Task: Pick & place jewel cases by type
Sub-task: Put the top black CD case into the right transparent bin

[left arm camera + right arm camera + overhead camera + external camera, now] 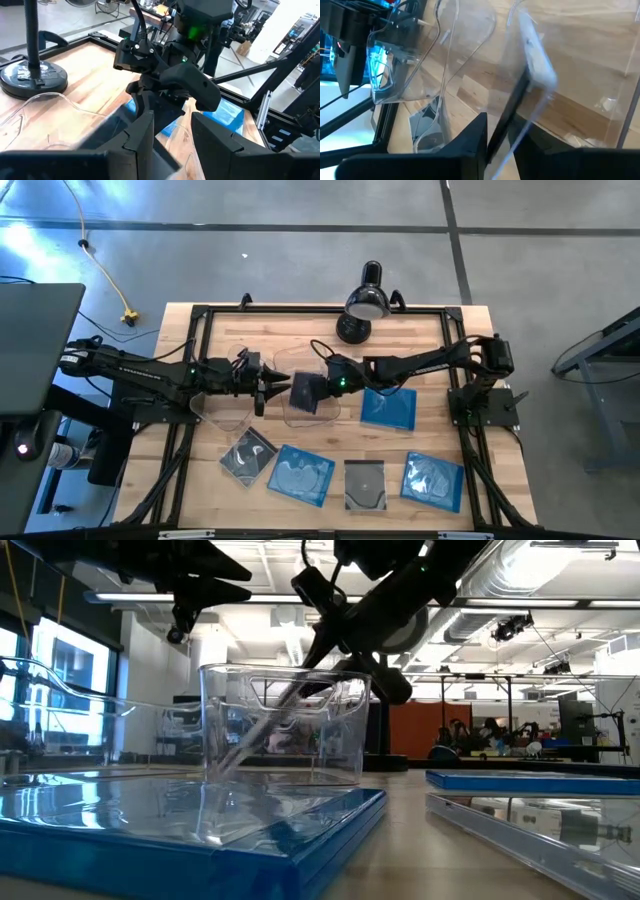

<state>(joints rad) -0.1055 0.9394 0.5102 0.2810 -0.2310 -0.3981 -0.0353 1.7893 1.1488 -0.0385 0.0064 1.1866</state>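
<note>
Nearest the low camera lies a blue jewel case (180,830) flat on the table, with a clear bin (285,725) just behind it; a dark case (262,730) leans tilted inside that bin, under the right gripper (330,635).

From above, the bin (312,408) sits mid-table. The right gripper (322,387) reaches over it from the right, the dark case (304,393) at its fingertips. The left gripper (270,383) hovers just left of the bin, over a second clear bin (222,412). Five cases wait on the wood: a blue one (388,408) right of the bin, then two dark and two blue nearer the front edge. By this, sorting looks barely begun.

In the left wrist view, the left fingers (142,132) stand partly apart, holding nothing.

In the right wrist view, the dark case (520,100) stands edge-on between the right fingers (475,135); whether they grip it or have let go, I cannot tell.
</note>
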